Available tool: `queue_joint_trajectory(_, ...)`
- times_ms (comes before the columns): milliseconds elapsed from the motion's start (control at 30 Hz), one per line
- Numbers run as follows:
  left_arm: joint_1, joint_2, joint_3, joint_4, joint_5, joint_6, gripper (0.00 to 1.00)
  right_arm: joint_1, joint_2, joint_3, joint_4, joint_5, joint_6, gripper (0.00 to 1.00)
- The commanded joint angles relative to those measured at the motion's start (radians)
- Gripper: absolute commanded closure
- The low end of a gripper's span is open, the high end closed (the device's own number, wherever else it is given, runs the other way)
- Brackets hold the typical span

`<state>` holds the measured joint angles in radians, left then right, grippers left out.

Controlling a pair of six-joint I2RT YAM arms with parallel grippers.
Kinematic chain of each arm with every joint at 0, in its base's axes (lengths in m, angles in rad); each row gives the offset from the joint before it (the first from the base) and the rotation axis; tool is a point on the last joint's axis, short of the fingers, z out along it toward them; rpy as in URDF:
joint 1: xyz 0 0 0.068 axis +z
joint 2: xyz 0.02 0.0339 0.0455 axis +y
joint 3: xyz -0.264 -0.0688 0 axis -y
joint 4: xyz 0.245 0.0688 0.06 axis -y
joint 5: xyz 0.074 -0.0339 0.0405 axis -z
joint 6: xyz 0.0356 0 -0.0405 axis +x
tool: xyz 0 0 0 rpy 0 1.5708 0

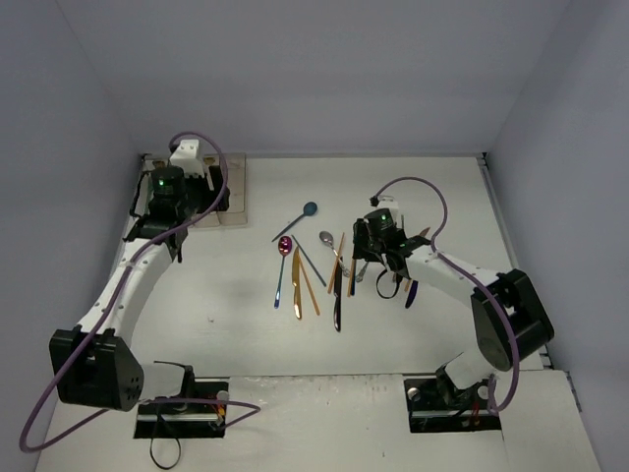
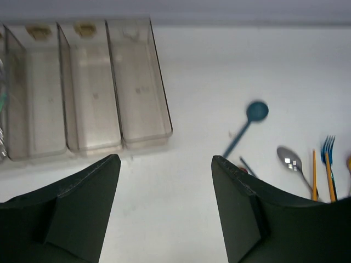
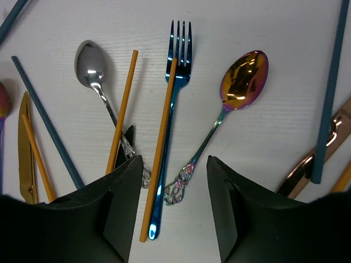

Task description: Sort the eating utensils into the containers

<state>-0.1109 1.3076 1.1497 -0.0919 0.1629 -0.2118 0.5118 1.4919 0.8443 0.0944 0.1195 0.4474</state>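
Several utensils (image 1: pixel 334 265) lie loose mid-table. My right gripper (image 3: pixel 174 161) is open just above them. Between its fingers lie the handles of a blue fork (image 3: pixel 174 98), an orange stick (image 3: pixel 162 142) across it, and an iridescent spoon (image 3: pixel 244 79). It shows in the top view (image 1: pixel 378 251). The containers (image 2: pixel 137 82) are clear bins in a row at the far left, partly hidden by my left arm in the top view (image 1: pixel 236 187). My left gripper (image 2: pixel 165 159) is open and empty, raised just in front of the rightmost bin.
A teal spoon (image 2: pixel 255 112) and a silver spoon (image 2: pixel 288 159) lie right of the bins. A silver spoon (image 3: pixel 90 63), a gold knife (image 3: pixel 24 142), a second orange stick (image 3: pixel 123 109) and a copper utensil (image 3: pixel 323 148) flank the right gripper. The leftmost bin (image 2: pixel 3 109) holds something.
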Motion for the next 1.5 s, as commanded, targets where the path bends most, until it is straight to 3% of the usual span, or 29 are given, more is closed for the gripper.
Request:
queue_joint_trajectory(0, -0.049, -0.087, -0.069, -0.018, 0.005, -0.029, 0.35, 0.007, 0.083, 0.080, 0.035, 0.051, 0.025, 0.54)
queue_joint_trajectory(367, -0.156, -0.151, -0.148, -0.062, -0.031, 0.054, 0.35, 0.008, 0.212, 0.123, 0.034, 0.098, 0.053, 0.65)
queue_joint_trajectory(1467, -0.200, -0.113, -0.133, -0.080, -0.022, 0.074, 0.35, 0.027, 0.296, 0.132, 0.037, 0.133, 0.063, 0.70)
